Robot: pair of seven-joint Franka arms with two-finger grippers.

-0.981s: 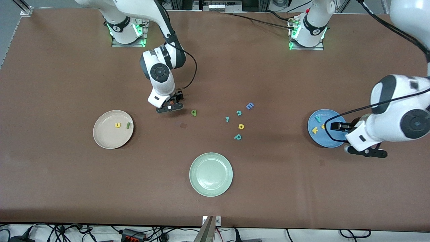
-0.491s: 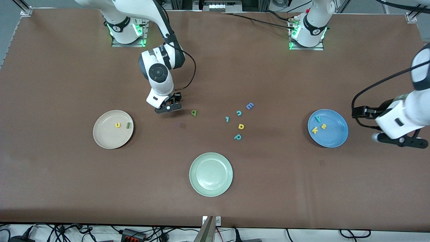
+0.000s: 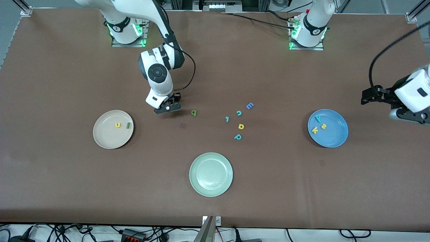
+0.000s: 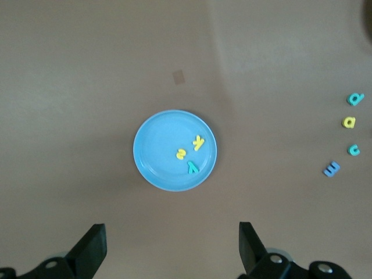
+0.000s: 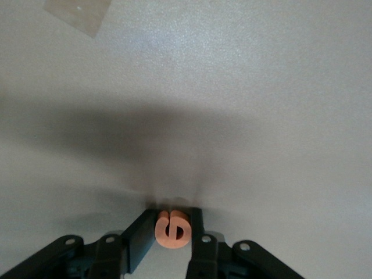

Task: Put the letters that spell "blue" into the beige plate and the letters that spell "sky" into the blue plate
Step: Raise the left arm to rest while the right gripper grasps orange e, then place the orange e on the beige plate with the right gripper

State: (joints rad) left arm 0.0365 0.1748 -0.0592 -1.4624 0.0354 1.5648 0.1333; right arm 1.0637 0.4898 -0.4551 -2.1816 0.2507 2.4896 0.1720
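Right wrist view: orange e [image 5: 172, 228] between pads [image 5: 139, 241].

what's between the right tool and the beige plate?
Bare tabletop in the front view. The right tool, shut on the orange e, sits apart from the beige plate.

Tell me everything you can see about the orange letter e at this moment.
The orange e is a small, thick letter that looks like soft foam, with a rounded outline and one slit. It sits between the two black fingers of the right gripper, which is shut on it, low over the bare brown table between the beige plate and the green b. In the front view the gripper hides it.
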